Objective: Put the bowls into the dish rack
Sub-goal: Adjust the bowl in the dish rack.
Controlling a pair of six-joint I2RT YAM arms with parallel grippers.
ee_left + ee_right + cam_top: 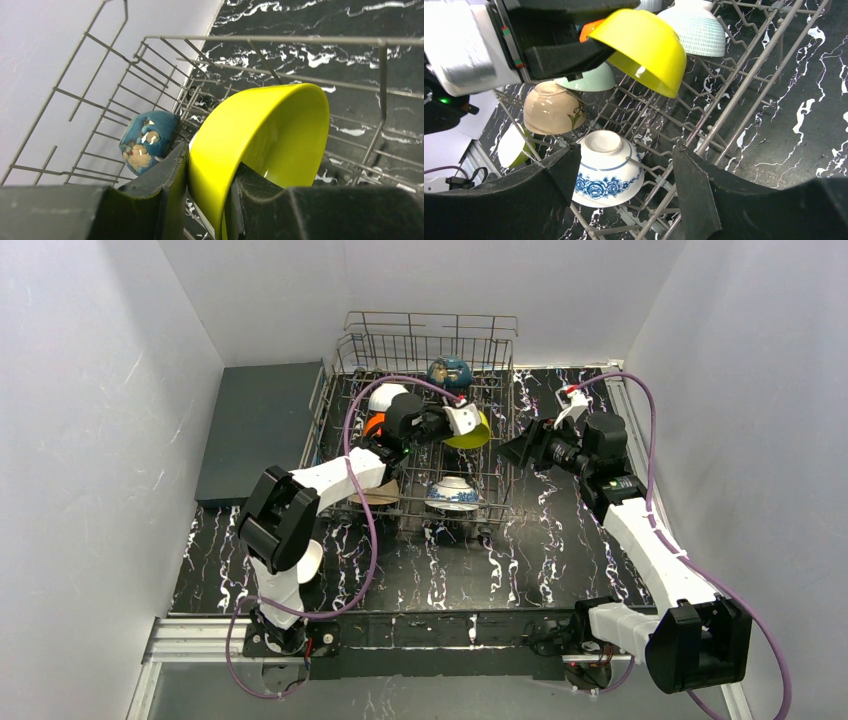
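Links of the left arm (330,475) hide most of a pale bowl (312,562) on the worktop (520,560), and the left gripper (210,175) has its jaws clamped on the rim of the yellow bowl (265,135), held tilted above the tines inside the dish rack (430,345). Right gripper (626,155) hovers just outside the rack's right side, jaws spread wide and empty, with the blue-and-white bowl (606,187) lying upside down in the rack beyond them.

Likely a robotics lab, white booth walls (100,420), aluminium mounting rail (190,640), black marbled tabletop (520,570)
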